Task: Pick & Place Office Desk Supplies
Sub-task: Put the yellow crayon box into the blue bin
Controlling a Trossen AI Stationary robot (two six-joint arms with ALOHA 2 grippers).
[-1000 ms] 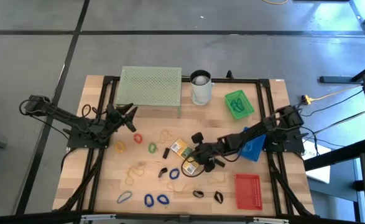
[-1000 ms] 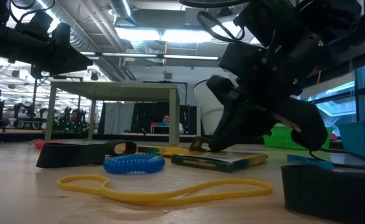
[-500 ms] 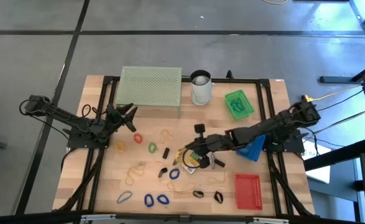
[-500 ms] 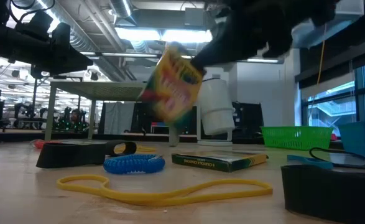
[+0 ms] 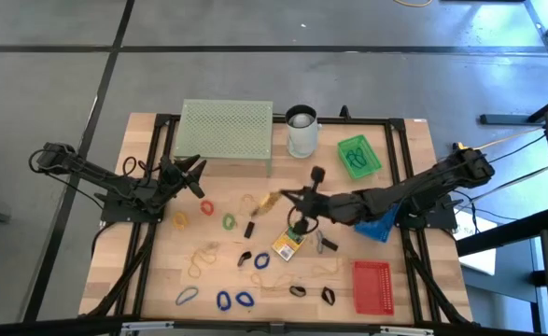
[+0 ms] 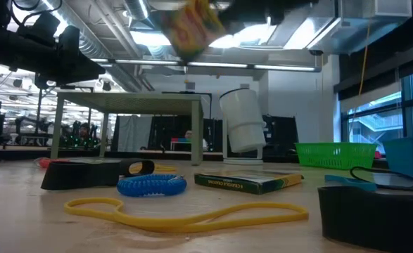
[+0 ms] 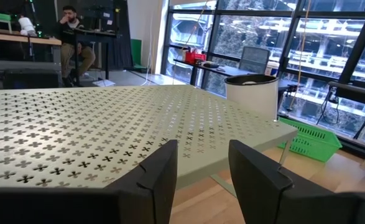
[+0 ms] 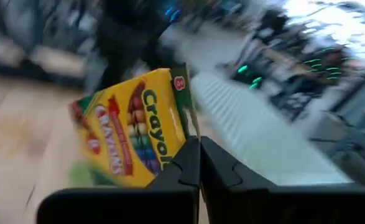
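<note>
My right gripper (image 5: 289,199) is over the middle of the table, shut on a yellow crayon pack (image 5: 271,200), which shows high up in the low view (image 6: 191,20) and close up in the right wrist view (image 8: 132,127). A second yellow pack (image 5: 288,245) lies flat on the table below it. Red (image 5: 205,207), green (image 5: 229,221), blue (image 5: 222,300) and tan (image 5: 199,258) rubber bands and wide black bands lie scattered on the wood. My left gripper (image 5: 197,177) waits open at the near edge of the pale green mesh stand (image 5: 227,131). My right gripper pinches the crayon pack by one end, at its edge (image 8: 181,148), between the two fingers (image 8: 219,168). The fingers reach in about level from the table's right side. The pack is lifted clear of the table and sits tilted in the hold.
A white cup (image 5: 302,131) stands beside the mesh stand at the far edge. A green basket (image 5: 358,156) sits to the right of the cup, a blue bin (image 5: 381,222) under the right arm, and a red basket (image 5: 371,286) at the near right.
My right gripper has risen from the table with one yellow crayon pack and carried it toward the far edge, the pack tipping as it went up. The other pack has stayed flat on the table.
</note>
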